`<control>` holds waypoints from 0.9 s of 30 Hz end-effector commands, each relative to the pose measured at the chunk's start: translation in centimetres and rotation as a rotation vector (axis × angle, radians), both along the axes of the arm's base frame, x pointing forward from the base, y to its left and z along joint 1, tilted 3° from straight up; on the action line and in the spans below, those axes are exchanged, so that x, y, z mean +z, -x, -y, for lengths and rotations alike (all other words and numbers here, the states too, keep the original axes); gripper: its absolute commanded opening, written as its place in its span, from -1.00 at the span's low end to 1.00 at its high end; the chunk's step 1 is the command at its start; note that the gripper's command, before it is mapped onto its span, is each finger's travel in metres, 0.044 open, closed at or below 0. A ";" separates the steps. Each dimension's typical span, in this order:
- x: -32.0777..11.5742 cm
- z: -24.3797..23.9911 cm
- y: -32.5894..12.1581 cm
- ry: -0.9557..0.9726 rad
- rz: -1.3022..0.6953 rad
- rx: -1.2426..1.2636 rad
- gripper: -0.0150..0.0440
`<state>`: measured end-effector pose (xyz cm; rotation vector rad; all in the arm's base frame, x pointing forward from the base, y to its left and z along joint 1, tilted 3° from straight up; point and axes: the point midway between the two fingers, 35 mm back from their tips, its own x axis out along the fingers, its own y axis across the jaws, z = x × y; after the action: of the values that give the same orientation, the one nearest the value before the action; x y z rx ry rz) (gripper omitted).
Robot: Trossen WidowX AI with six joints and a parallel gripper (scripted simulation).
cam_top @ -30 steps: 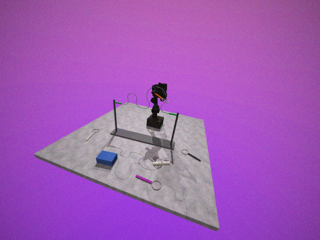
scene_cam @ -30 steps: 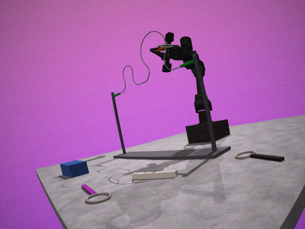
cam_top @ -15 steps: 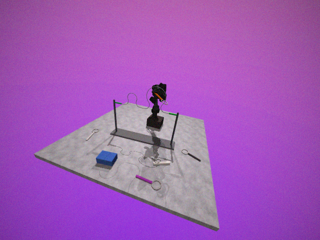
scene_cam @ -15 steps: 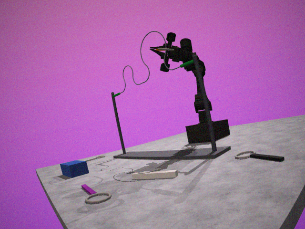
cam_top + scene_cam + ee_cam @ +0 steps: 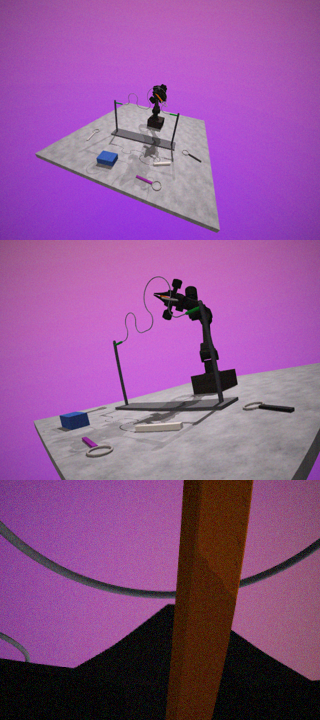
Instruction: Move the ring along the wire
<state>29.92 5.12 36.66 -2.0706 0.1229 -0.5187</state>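
Jaws point(image 5: 155, 95) point(image 5: 155, 294): pinching orange handle point(image 5: 158, 97) point(image 5: 164, 296) point(image 5: 207, 600)
Ring point(image 5: 164, 103) point(image 5: 169, 299): around wire point(image 5: 132, 93) point(image 5: 158, 276) point(image 5: 145, 594), near bend
Why: handle grip likely steers ring without robot touching grey

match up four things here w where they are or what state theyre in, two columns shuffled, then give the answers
1. orange handle
2. blue block
3. purple handle
4. green wire parts

A. joined to a ring lying on the table
B. next to the posts
C. held in the gripper
D. a box shape without a ring

Pairs: 1-C, 2-D, 3-A, 4-B
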 end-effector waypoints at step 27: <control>-5.8 2.6 0.0 -0.279 -0.023 -0.014 -1.00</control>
<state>29.95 2.86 32.24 -1.8681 0.1858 -0.4755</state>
